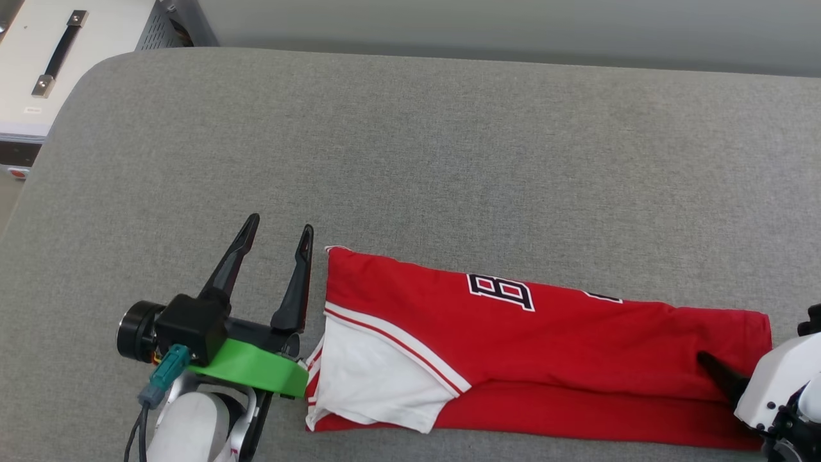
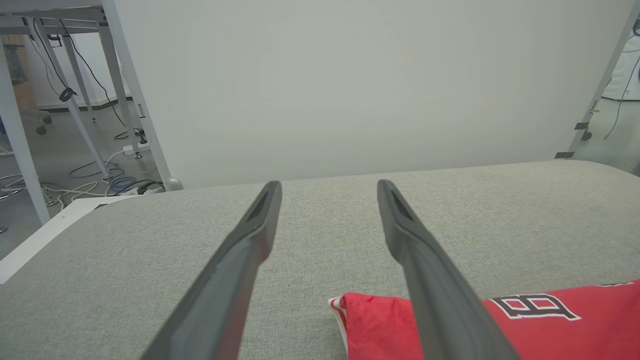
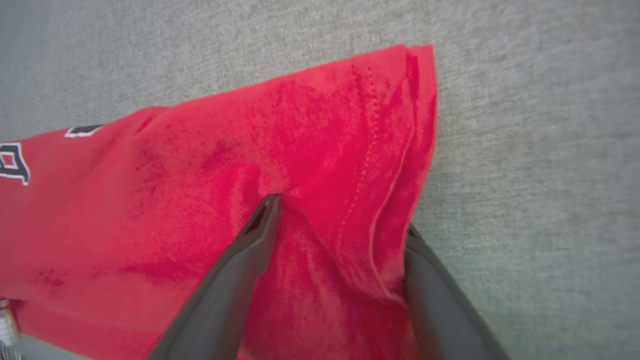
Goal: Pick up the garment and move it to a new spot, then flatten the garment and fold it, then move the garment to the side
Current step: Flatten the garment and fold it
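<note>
Folding looks like my step: the garment (image 1: 564, 333) lies as a long strip on the desk (image 1: 410, 160), my left end effector (image 1: 282, 223) gaping empty beside its sleeve end, my right end effector (image 3: 340, 215) open astride the hem, needing to close next.

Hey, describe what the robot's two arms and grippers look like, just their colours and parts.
The left gripper has two long, tapering black fingers on a black boxy base, above a bright green collar. A teal plug with a dark cable hangs beside its pale forearm. The right gripper has matching dark fingers and a white casing.
</note>
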Controlling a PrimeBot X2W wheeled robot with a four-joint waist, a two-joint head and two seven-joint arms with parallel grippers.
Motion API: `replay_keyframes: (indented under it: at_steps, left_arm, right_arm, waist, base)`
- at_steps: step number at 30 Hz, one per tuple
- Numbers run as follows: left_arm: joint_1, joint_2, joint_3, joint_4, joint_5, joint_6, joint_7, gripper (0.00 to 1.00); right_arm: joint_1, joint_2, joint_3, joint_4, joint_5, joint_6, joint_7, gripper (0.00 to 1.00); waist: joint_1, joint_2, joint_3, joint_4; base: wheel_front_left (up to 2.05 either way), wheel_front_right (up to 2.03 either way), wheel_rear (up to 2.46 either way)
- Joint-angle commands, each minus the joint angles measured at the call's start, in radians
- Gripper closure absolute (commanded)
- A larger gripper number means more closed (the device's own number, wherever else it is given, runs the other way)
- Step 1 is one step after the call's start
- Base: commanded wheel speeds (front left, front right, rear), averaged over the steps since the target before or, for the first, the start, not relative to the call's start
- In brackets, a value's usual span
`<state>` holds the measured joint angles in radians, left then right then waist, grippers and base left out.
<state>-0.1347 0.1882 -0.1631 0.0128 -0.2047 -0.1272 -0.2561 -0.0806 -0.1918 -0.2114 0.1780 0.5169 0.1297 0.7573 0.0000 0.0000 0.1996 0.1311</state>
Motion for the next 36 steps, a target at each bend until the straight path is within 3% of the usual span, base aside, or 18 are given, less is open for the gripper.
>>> replay_keyframes:
  at_steps: [1, 3, 4, 5, 6, 7, 17, 28, 36]
  left_arm:
    - [-0.003, 0.003, -0.003, 0.001, -0.004, -0.003, -0.006, 0.0]
    - [-0.002, 0.006, -0.004, 0.003, -0.008, -0.003, -0.006, 0.0]
    - [-0.001, 0.007, -0.005, 0.005, -0.009, -0.003, -0.006, 0.0]
    - [0.0, 0.009, -0.005, 0.007, -0.01, -0.003, -0.006, 0.0]
    - [0.001, 0.01, -0.006, 0.008, -0.01, -0.003, -0.006, 0.0]
    - [0.003, 0.012, -0.006, 0.009, -0.011, -0.003, -0.006, 0.0]
    - [0.023, 0.018, -0.008, 0.018, -0.018, -0.003, -0.006, 0.0]
    - [0.041, 0.02, -0.015, 0.021, -0.029, -0.003, -0.006, 0.0]
    - [0.05, 0.004, -0.011, 0.023, -0.035, -0.003, -0.006, 0.0]
  right_arm:
    - [0.0, 0.038, 0.043, 0.035, 0.019, 0.001, 0.003, 0.0]
    - [-0.001, 0.036, 0.057, 0.048, 0.031, 0.001, -0.004, 0.0]
    - [-0.001, 0.033, 0.063, 0.055, 0.037, 0.001, -0.008, 0.17]
    - [0.0, 0.03, 0.067, 0.061, 0.041, 0.001, -0.012, 0.5]
    - [0.001, 0.023, 0.071, 0.067, 0.042, 0.001, -0.02, 0.9]
    - [0.001, 0.018, 0.072, 0.072, 0.042, 0.001, -0.03, 1.0]
    - [0.009, -0.063, 0.026, 0.125, 0.013, 0.001, -0.15, 1.0]
    - [0.019, -0.207, -0.072, 0.167, -0.06, 0.001, -0.206, 1.0]
    - [0.05, -0.192, -0.083, 0.101, -0.046, 0.001, -0.198, 1.0]
  waist:
    - [0.0, 0.0, -0.002, -0.001]
    - [0.0, 0.0, -0.006, -0.002]
    - [0.0, 0.0, -0.008, -0.002]
    - [0.0, 0.0, -0.011, -0.003]
    - [0.0, 0.0, -0.014, -0.004]
    - [0.0, 0.0, -0.016, -0.005]
    - [0.0, 0.0, -0.059, -0.024]
    - [0.0, 0.0, -0.093, -0.04]
    - [0.0, 0.0, -0.114, -0.035]
  base:
    - [0.0, 0.0, 0.0]
    - [0.0, 0.0, 0.0]
    - [0.0, 0.0, 0.0]
    - [0.0, 0.0, 0.0]
    - [0.0, 0.0, 0.0]
    - [0.0, 0.0, 0.0]
    - [0.0, 0.0, 0.0]
    - [0.0, 0.0, 0.0]
    - [0.0, 0.0, 0.0]
